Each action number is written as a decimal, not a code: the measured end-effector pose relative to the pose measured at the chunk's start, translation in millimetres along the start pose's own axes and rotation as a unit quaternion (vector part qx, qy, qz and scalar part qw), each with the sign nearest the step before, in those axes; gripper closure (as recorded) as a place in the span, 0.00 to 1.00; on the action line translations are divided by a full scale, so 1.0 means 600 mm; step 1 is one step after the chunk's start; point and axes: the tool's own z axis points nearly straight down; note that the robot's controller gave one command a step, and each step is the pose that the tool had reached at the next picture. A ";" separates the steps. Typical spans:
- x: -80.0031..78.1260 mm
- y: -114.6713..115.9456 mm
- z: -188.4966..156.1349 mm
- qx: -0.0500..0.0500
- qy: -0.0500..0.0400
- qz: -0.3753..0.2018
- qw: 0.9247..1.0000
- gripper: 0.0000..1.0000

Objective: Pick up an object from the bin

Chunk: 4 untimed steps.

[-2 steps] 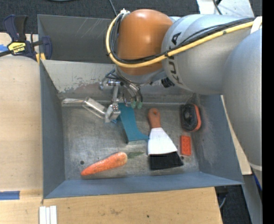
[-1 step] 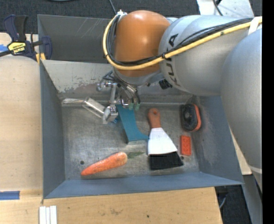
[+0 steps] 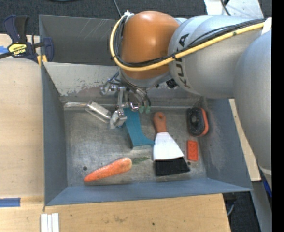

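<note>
Cannot tell the opening of the gripper (image 3: 119,113), half hidden under orange cover (image 3: 144,37); perhaps touching blue block (image 3: 137,129) on scuffed grey bin (image 3: 84,139) floor.

Bright, even light w/ soft shadows — sheen on bin (image 3: 79,33) rear wall
</note>
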 end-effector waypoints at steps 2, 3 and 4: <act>0.000 0.010 0.030 -0.001 -0.001 0.153 0.988 0.00; 0.004 -0.041 0.162 -0.003 -0.003 0.144 0.990 1.00; 0.004 -0.041 0.162 -0.003 -0.003 0.144 0.990 1.00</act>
